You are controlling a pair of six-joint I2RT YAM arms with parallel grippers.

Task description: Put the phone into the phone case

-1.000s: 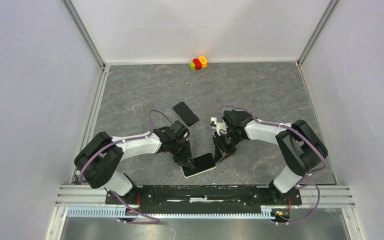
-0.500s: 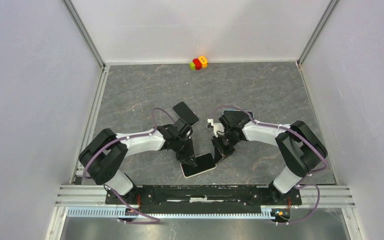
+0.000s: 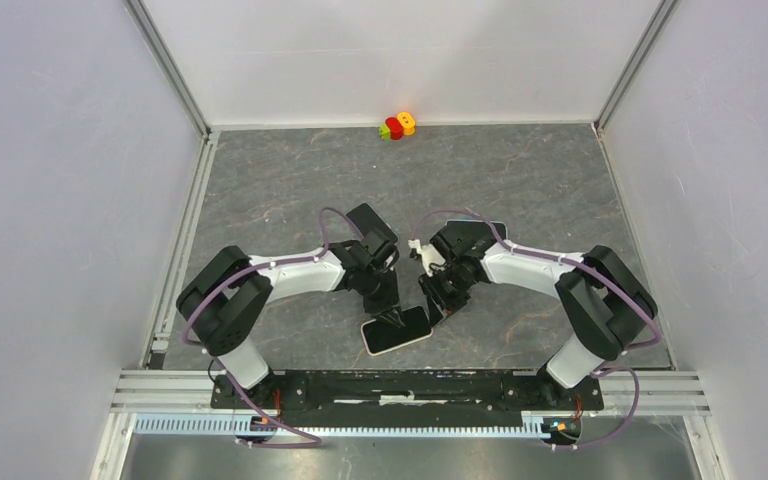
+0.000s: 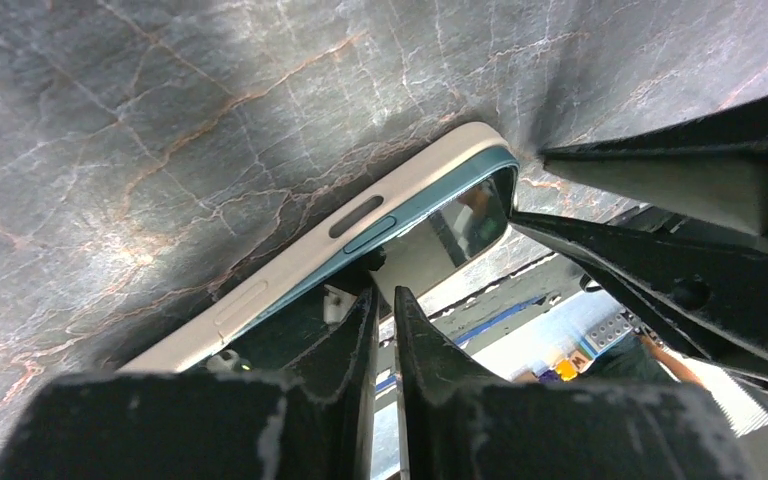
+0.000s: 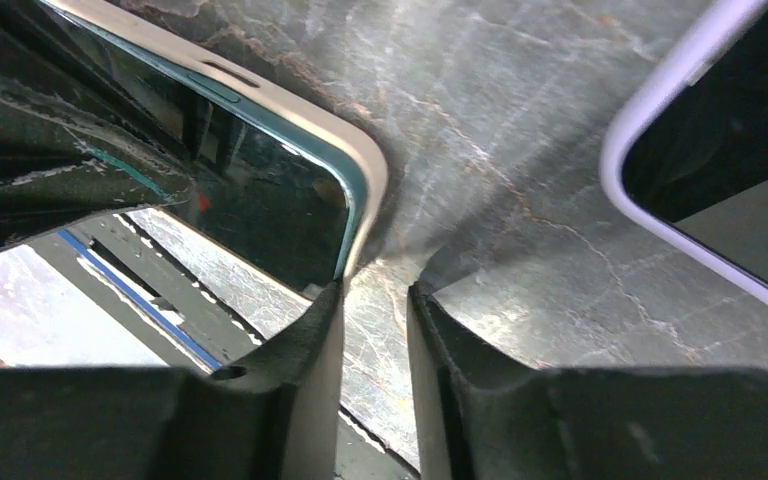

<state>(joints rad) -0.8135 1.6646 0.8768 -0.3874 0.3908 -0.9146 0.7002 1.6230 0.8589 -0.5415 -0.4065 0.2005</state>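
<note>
A teal-edged phone [image 3: 402, 331] lies face up in a beige case [image 4: 290, 262] near the front middle of the table. In the left wrist view its glossy screen [image 4: 452, 228] sits inside the case rim. My left gripper [image 3: 391, 310] is shut and empty, with its tips [image 4: 386, 296] resting on the screen near the long edge. My right gripper [image 3: 439, 303] is partly open and holds nothing. Its tips [image 5: 375, 290] are at the phone's rounded right corner [image 5: 358, 160], one finger against the case edge. The right fingers [image 4: 680, 180] show in the left wrist view.
A second black phone [image 3: 368, 220] lies behind my left arm. A phone in a lavender case [image 5: 720, 150] lies under my right arm [image 3: 494, 227]. A small red, yellow and green toy [image 3: 397, 126] sits at the back wall. Metal rails run along the table sides.
My left gripper has moved right and toward the back wall from the phone's left end onto its screen. My right gripper has turned slightly against the phone's right corner. The phone has barely moved.
</note>
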